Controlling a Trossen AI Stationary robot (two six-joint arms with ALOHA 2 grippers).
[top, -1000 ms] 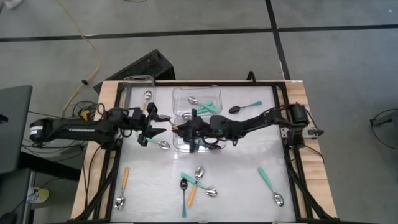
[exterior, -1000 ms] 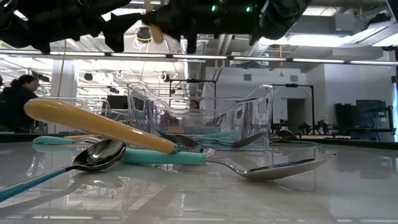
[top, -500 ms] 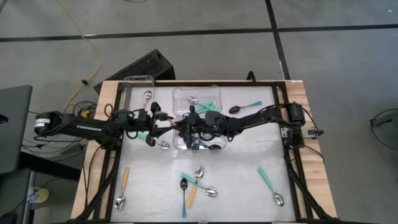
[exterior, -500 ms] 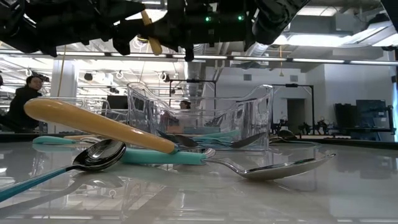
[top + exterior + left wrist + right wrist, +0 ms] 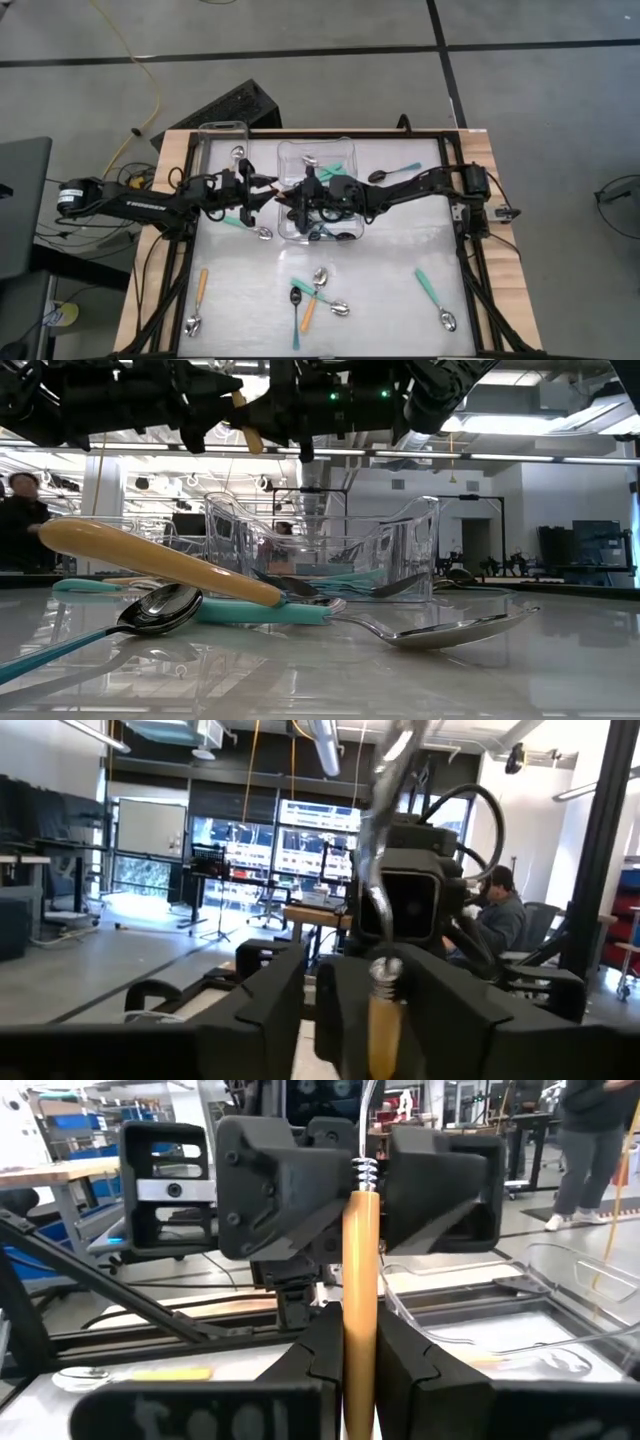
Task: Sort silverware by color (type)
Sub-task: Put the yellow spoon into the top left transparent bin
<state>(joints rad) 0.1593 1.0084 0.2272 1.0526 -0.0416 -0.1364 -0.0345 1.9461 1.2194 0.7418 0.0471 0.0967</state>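
Note:
An orange-handled spoon (image 5: 360, 1280) stands roughly upright in the air, bowl up, with my right gripper (image 5: 358, 1380) shut on its handle. In the high view my right gripper (image 5: 297, 197) is above the left end of the clear tubs (image 5: 315, 160). My left gripper (image 5: 264, 190) faces it from the table's left. Its open fingers (image 5: 290, 1180) stand on either side of the spoon's metal neck (image 5: 365, 1172). Whether they touch the neck I cannot tell. More silverware lies loose on the table, among it a teal spoon (image 5: 432, 290). My right gripper pinches the spoon's orange handle (image 5: 360, 1330) between its two fingers, well below the metal neck. The fingers come level from the table's right side and lie across the handle. The spoon is lifted clear, roughly upright with its bowl end up.
A clear tub (image 5: 222, 135) at the far left holds one spoon. The middle tubs hold teal spoons. Loose spoons lie at the near left (image 5: 198, 295), in a near-middle cluster (image 5: 315, 295) and at the far right (image 5: 395, 172). A person moves in the room behind.
My left gripper has moved toward the table's right, up to the spoon, and tipped upward. Its fingers have drawn closer together on either side of the spoon. My right gripper has edged toward the table's left with the spoon still held upright.

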